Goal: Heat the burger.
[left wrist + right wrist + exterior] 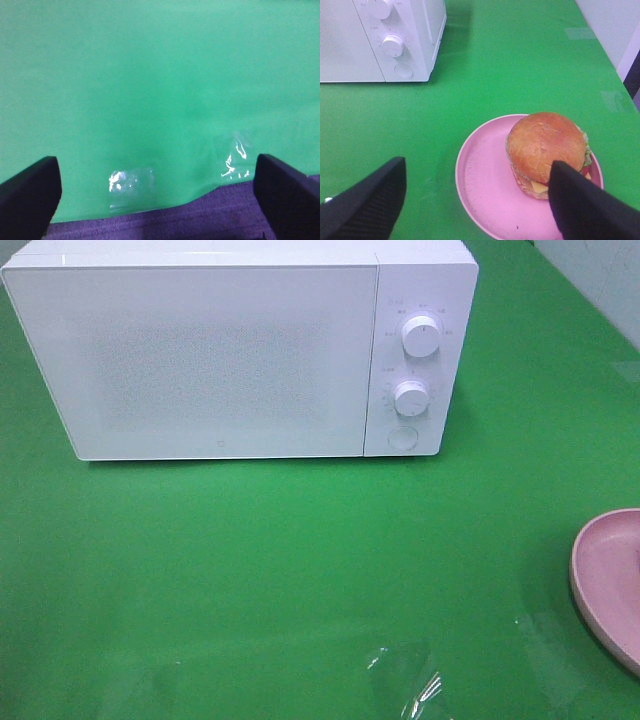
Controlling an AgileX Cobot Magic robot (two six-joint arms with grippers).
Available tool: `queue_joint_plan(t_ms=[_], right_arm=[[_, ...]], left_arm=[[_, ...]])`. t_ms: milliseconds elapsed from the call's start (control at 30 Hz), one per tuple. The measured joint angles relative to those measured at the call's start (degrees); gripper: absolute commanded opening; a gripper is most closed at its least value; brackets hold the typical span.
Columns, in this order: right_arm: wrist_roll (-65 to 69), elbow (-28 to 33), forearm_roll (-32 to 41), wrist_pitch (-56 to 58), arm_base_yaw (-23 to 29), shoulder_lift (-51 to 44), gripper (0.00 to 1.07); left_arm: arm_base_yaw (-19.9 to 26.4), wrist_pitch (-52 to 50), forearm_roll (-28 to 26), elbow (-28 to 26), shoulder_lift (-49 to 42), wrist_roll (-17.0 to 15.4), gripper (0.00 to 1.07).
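Note:
The burger [546,145], with a glossy brown bun, a green lettuce edge and cheese, sits on the right side of a round pink plate [485,185]. My right gripper [477,167] hovers above the plate, open and empty; one dark finger [590,205] overlaps the burger's near edge in the view. The white microwave [220,350] stands at the back with its door closed. In the exterior high view only part of the plate [610,580] shows at the right edge; the burger and both grippers are out of that view. My left gripper [156,162] is open over bare green cloth.
The microwave has two knobs [421,337] [411,397] and a round button [402,438] on its right panel. Clear tape patches [405,680] glint near the front of the green cloth. A purple edge [200,220] borders the cloth under the left gripper.

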Motion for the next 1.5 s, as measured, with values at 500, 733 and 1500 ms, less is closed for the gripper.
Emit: queue_joint_plan(t_ms=[500, 733, 1500], right_arm=[[0.00, 0.00, 0.00, 0.00, 0.00, 0.00, 0.75], [0.00, 0.00, 0.06, 0.00, 0.00, 0.00, 0.75], [-0.40, 0.00, 0.17, 0.00, 0.00, 0.00, 0.75]], left_arm=[[0.00, -0.29, -0.52, 0.06, -21.14, 0.00, 0.97], [0.00, -0.29, -0.29, 0.06, -21.14, 0.00, 0.97], [0.00, -0.29, 0.11, 0.06, -21.14, 0.00, 0.97]])
